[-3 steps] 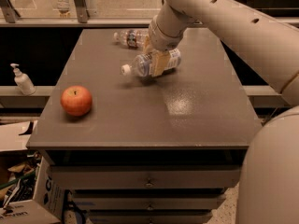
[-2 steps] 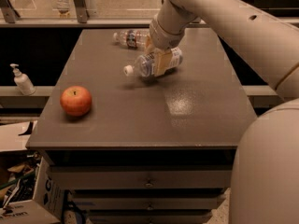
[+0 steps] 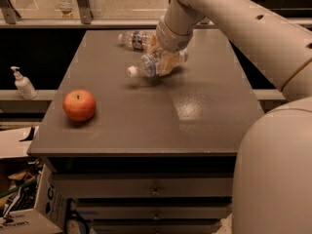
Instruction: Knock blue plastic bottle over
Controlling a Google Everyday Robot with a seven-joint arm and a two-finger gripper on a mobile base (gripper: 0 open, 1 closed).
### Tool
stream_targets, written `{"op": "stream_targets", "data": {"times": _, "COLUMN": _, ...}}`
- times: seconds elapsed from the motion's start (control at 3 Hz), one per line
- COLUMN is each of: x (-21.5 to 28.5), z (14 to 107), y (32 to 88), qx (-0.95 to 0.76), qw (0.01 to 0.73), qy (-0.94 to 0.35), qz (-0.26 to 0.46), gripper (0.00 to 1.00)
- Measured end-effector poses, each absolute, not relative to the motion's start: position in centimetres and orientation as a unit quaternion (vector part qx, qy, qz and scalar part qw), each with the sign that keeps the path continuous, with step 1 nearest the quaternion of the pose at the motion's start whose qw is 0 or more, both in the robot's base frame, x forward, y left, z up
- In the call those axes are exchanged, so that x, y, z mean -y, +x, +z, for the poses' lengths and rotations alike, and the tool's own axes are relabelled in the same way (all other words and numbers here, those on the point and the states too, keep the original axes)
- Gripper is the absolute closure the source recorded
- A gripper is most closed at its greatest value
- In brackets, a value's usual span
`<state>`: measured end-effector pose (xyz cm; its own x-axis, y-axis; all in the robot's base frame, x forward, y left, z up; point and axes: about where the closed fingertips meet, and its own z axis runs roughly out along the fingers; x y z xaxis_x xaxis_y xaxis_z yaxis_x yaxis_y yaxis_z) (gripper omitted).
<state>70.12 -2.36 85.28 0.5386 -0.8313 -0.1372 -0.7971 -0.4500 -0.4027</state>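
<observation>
The blue plastic bottle point(image 3: 150, 65) lies on its side near the back middle of the grey table point(image 3: 195, 116). Its white cap point(image 3: 131, 71) points left and its pale label faces the camera. My gripper point(image 3: 166, 58) comes down from the upper right and is right against the bottle's base end, partly covering it. I cannot tell whether the bottle rests on the table or hangs just above it; a shadow lies under it.
A ribbed clear bottle with a red-and-blue label point(image 3: 134, 39) lies on its side at the back edge, just behind the gripper. A red apple point(image 3: 79, 105) sits at the front left. A soap dispenser point(image 3: 22, 84) stands on a ledge left of the table.
The blue bottle and the gripper have shifted very slightly towards the back; the bottle was lying sideways at the gripper before too. The apple and the ribbed bottle have not moved.
</observation>
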Motion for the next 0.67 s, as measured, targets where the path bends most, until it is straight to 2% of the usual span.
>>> {"op": "stream_targets", "data": {"times": 0.33, "x": 2.52, "z": 85.06, "y": 70.06, "qx": -0.475, "qw": 0.21, "qy": -0.854, "qz": -0.038, "gripper": 0.0}}
{"op": "stream_targets", "data": {"times": 0.67, "x": 2.74, "z": 85.21, "y": 69.92, "qx": -0.477, "qw": 0.213, "qy": -0.852, "qz": -0.031, "gripper": 0.0}}
